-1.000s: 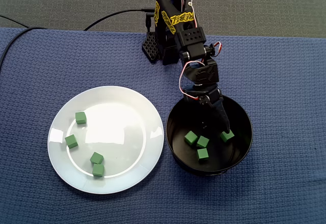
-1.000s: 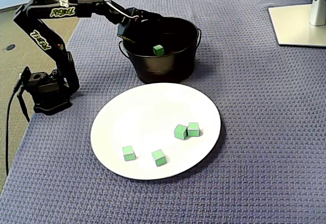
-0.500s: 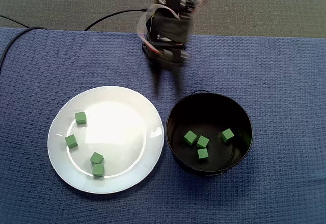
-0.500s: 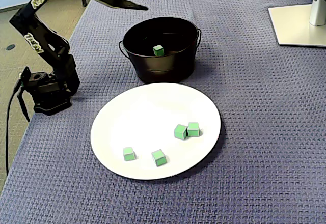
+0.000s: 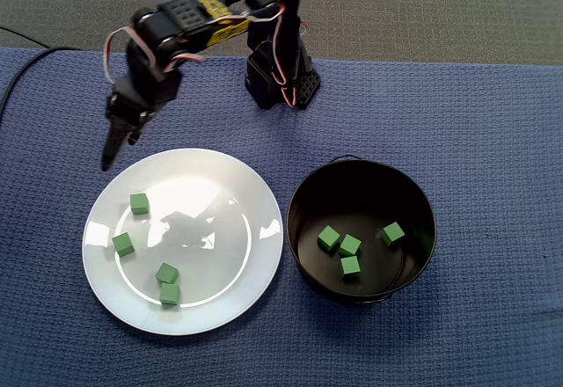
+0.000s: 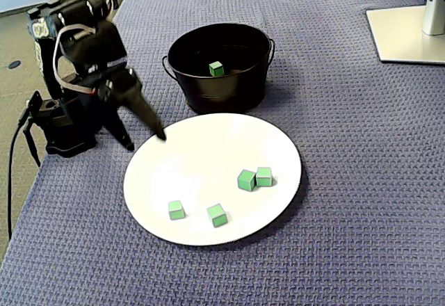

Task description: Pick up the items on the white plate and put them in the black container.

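a glossy, round white plate (image 5: 220, 268) holds four small green cubes (image 5: 139, 203), two of them touching. it sits on a desk (image 5: 493, 141) covered in blue waffle-weave cloth (image 6: 348, 181). just beside it, the round black container (image 6: 222, 94), with a thin wire handle (image 5: 346, 156), holds four more cubes (image 5: 350, 245). in a fixed view its wall hides all but one cube (image 6: 217, 69). the end effector (image 6: 146, 142) hangs empty by the plate's rim, fingers spread apart.

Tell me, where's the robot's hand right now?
In the top-down fixed view, the hand is open at the white plate's upper-left rim, well left of the black bucket.
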